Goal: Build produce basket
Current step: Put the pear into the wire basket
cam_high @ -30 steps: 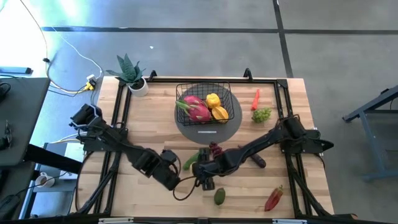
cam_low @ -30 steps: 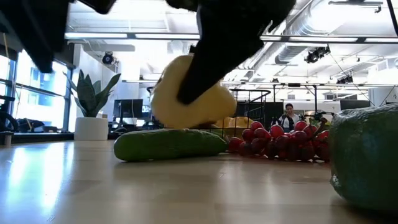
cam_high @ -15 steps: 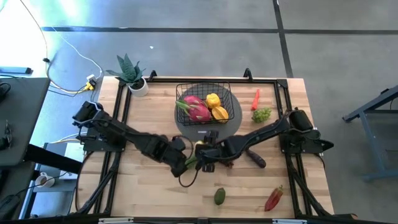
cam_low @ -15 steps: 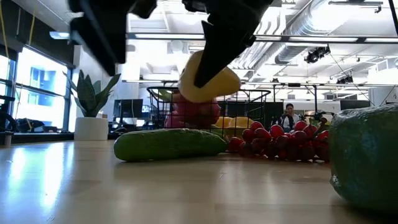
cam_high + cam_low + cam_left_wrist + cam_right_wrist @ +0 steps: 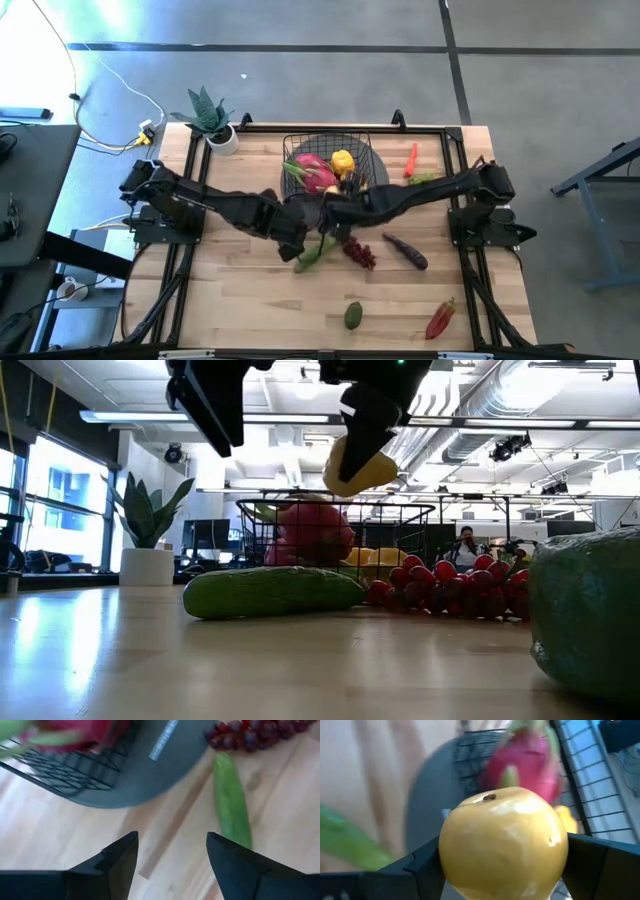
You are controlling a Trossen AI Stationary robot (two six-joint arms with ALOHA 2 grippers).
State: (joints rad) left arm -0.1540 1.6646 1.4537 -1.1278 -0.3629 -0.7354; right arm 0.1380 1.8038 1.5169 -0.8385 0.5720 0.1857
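The black wire basket (image 5: 325, 150) stands on a round grey mat (image 5: 150, 775) at the far middle and holds a pink dragon fruit (image 5: 312, 172) and yellow fruit (image 5: 343, 160). My right gripper (image 5: 335, 200) holds a yellow pear (image 5: 502, 850), high by the basket's near side. My left gripper (image 5: 172, 855) is open and empty above the table, just near of the mat, beside the green cucumber (image 5: 315, 250). Purple grapes (image 5: 360, 252) lie to the right of the cucumber. My right gripper pinches the yellow pear by its two opposite sides (image 5: 445, 855) between its two fingers (image 5: 600, 860). In the low view the fingers slant down onto the pear's top (image 5: 365, 420). The pear (image 5: 360, 465) is lifted clear, above the height of the basket's rim (image 5: 400, 510).
A potted plant (image 5: 212, 120) stands at the far left corner. A red chilli (image 5: 411, 158) and green grapes (image 5: 420, 180) lie right of the basket. A dark purple vegetable (image 5: 405, 250), an avocado (image 5: 352, 315) and a red vegetable (image 5: 438, 320) lie nearer the front.
My right gripper has carried the pear up and toward the table's far edge, from beside the cucumber to the basket's near side. My left gripper has gone toward the far edge and the right, up to the cucumber and the mat.
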